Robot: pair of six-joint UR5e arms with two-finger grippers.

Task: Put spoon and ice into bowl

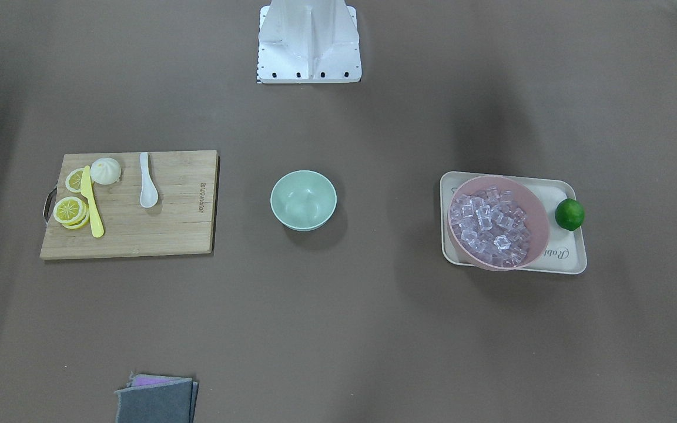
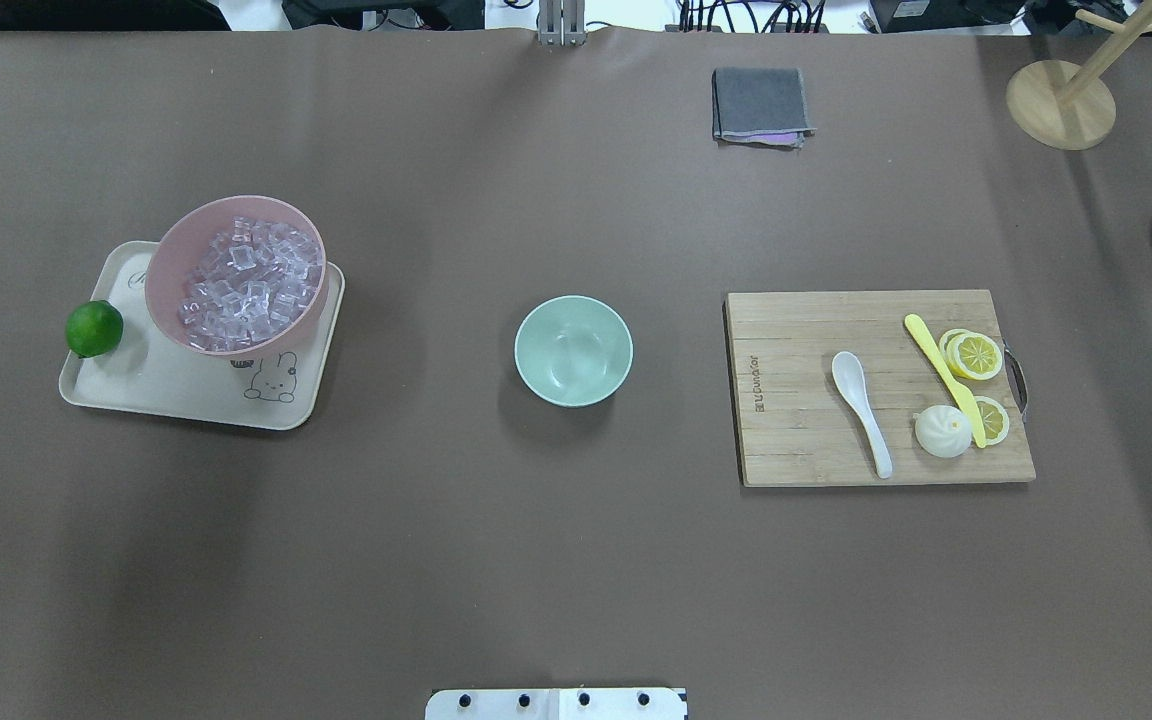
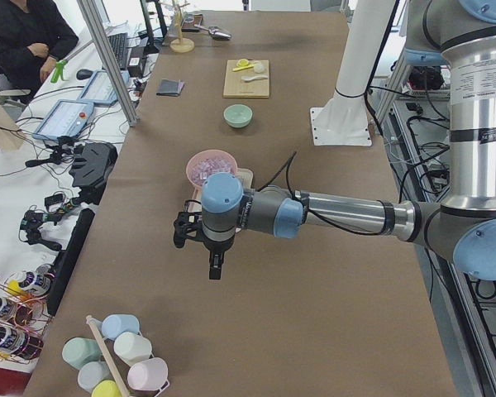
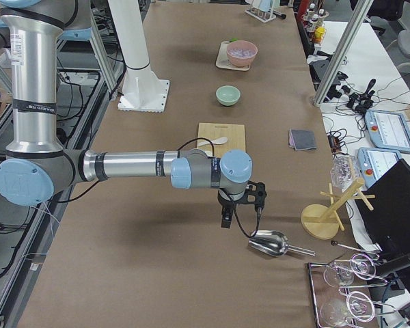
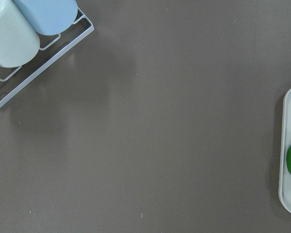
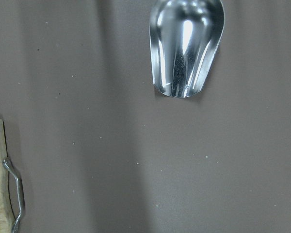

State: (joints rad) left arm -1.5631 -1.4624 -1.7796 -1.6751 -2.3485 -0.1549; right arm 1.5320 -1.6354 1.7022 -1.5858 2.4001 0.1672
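Note:
The white spoon (image 2: 861, 410) lies on a wooden cutting board (image 2: 796, 400) on the right of the overhead view. The ice (image 2: 246, 285) fills a pink bowl (image 2: 166, 260) on a beige tray (image 2: 176, 395) at the left. The empty mint-green bowl (image 2: 573, 350) stands between them at mid-table. My left gripper (image 3: 215, 266) shows only in the exterior left view, hanging over bare table beyond the tray end; I cannot tell if it is open. My right gripper (image 4: 226, 219) shows only in the exterior right view, past the board near a metal scoop (image 4: 270, 242); I cannot tell its state.
On the board lie a yellow knife (image 2: 944, 378), lemon slices (image 2: 974, 355) and a bun (image 2: 942, 432). A lime (image 2: 94, 328) sits on the tray. A grey cloth (image 2: 759, 104) and a wooden stand (image 2: 1061, 100) are at the far edge. A rack of cups (image 5: 19, 29) is by the left end.

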